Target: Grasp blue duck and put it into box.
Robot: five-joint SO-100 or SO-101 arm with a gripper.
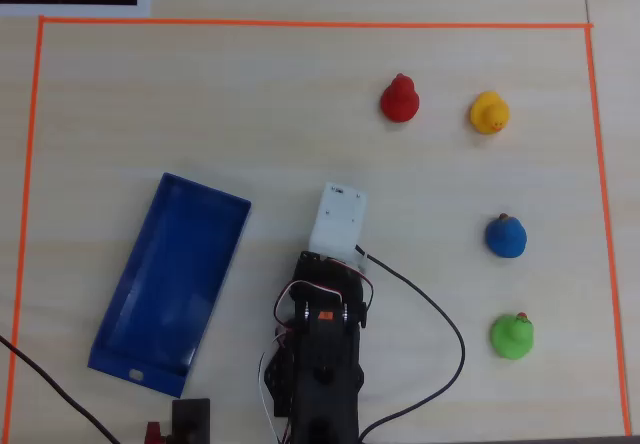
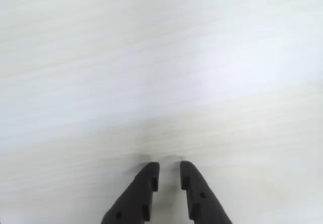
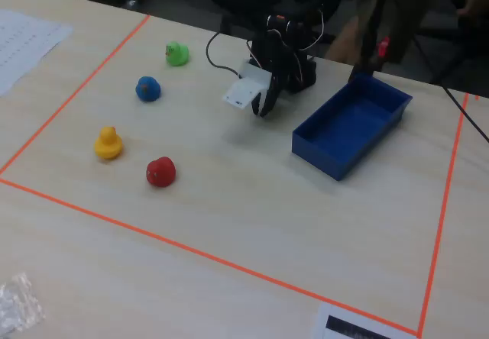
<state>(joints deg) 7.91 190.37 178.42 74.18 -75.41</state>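
The blue duck [image 1: 506, 236] stands on the pale wooden table at the right in the overhead view, and at the left in the fixed view [image 3: 147, 88]. The blue open box [image 1: 170, 274] lies empty at the left in the overhead view and at the right in the fixed view [image 3: 351, 129]. My gripper [image 2: 169, 169] points down at bare table between them, well away from both. Its two black fingers stand a small gap apart with nothing between them. In the overhead view the white wrist camera housing [image 1: 338, 219] hides it. In the fixed view my gripper [image 3: 263, 106] hangs just above the table.
A red duck [image 1: 400, 99], a yellow duck [image 1: 489, 113] and a green duck [image 1: 512, 335] stand around the blue one. Orange tape [image 1: 300, 24] marks the work area. A black cable [image 1: 440, 314] loops beside the arm's base.
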